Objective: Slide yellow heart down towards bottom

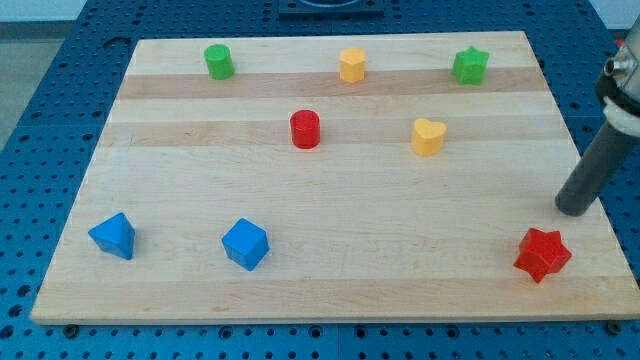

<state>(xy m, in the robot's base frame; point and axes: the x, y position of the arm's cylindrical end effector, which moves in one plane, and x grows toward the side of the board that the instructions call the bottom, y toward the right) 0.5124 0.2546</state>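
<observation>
We're in the approach step: our tip point(573, 208) sits at the wooden desk point(330, 290) right edge, well apart from the yellow heart-shaped block point(428, 136) upper-middle. No claw here, so no state. Next: get above the heart, push downward.

The arm enters from the view's right edge as a straight dark rod, leaning so its upper part runs up and to the right out of view. A pale fitting shows at its top. The tip point(574, 209) rests low, at the near right.
</observation>
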